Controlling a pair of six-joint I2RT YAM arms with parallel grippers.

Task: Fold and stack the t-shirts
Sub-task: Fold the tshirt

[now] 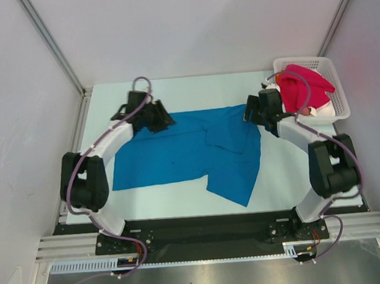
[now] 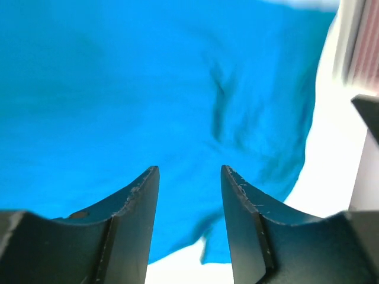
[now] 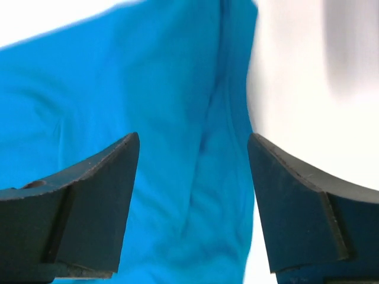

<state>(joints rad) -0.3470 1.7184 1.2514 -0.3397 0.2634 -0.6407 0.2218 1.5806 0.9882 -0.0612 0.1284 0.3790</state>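
Observation:
A bright blue t-shirt [image 1: 191, 154] lies spread on the white table, partly folded, with a flap hanging toward the near right. My left gripper [image 1: 163, 120] is open above its far left edge; in the left wrist view the blue cloth [image 2: 148, 89] fills the frame beyond the gripper [image 2: 189, 171]. My right gripper [image 1: 250, 113] is open over the shirt's far right corner; the right wrist view shows the cloth's edge [image 3: 177, 118] between the spread fingers of the gripper [image 3: 194, 139]. A crimson-pink t-shirt [image 1: 304, 85] lies in the basket, with white cloth [image 1: 320, 110] beneath it.
A white plastic lattice basket [image 1: 335, 81] stands at the far right corner of the table. Grey enclosure walls and metal frame rails surround the table. A black base plate [image 1: 203, 230] runs along the near edge.

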